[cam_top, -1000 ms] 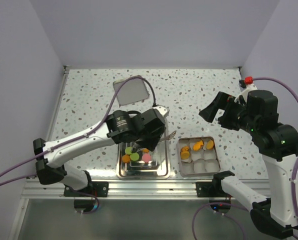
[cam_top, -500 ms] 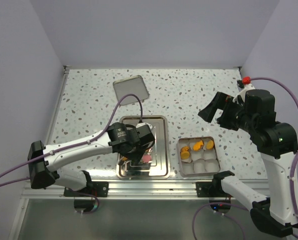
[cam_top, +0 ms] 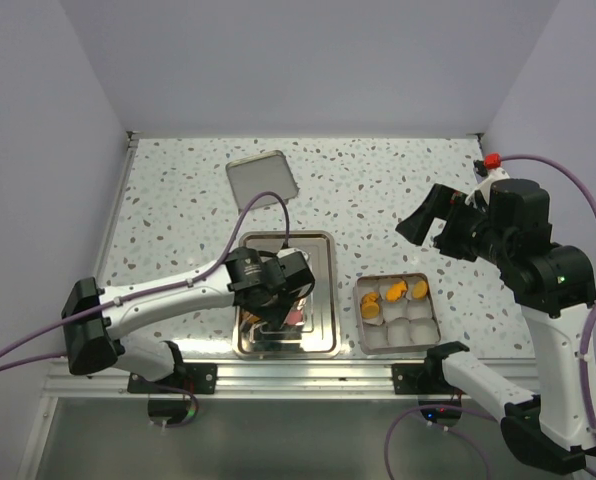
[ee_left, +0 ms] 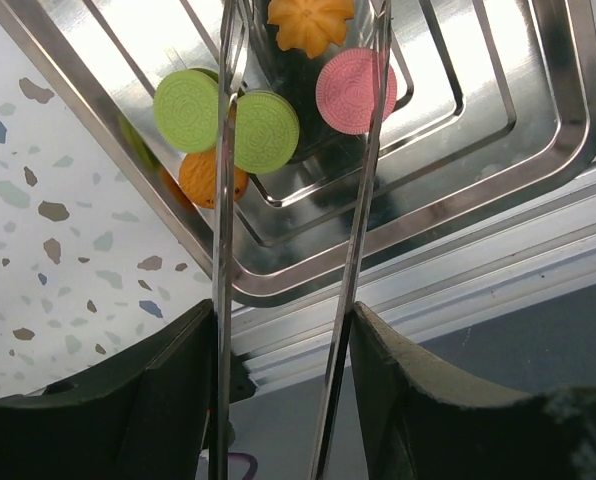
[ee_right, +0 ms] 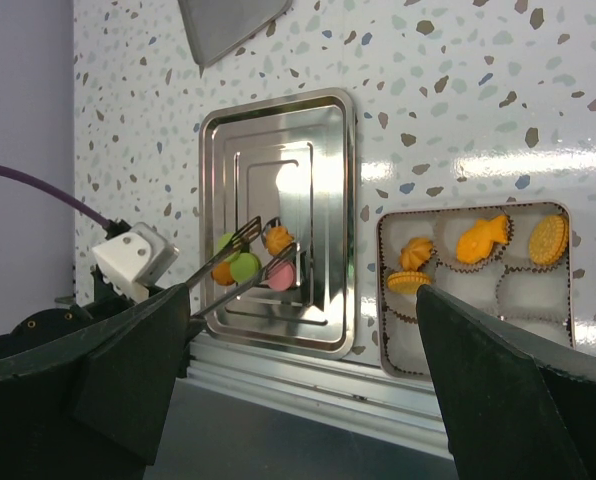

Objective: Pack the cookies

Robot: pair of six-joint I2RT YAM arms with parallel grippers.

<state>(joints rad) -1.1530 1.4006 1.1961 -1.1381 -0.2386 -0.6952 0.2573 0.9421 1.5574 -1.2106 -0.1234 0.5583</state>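
Several cookies lie in the steel tray [ee_left: 538,150]: two green [ee_left: 189,96], [ee_left: 265,131], a pink one [ee_left: 354,90], an orange flower [ee_left: 310,20] and an orange round one [ee_left: 206,178]. My left gripper [ee_left: 281,320] is half open around metal tongs [ee_left: 363,180], whose arms are spread. One green cookie and the flower lie between the arms, not pinched. In the top view my left gripper [cam_top: 276,300] hangs over the tray [cam_top: 323,290]. The square tin [cam_top: 361,345] holds several orange cookies [cam_top: 396,291]. My right gripper [cam_top: 423,222] is open, empty and raised.
The tin's lid [cam_top: 262,178] lies flat at the back of the speckled table. The tin [ee_right: 382,300] has white liners, most of them bare. A ribbed metal rail [cam_top: 278,375] runs along the table's near edge, just below tray and tin.
My left arm has drawn back toward the near edge and now covers most of the tray's cookies in the top view. The right arm has barely moved.
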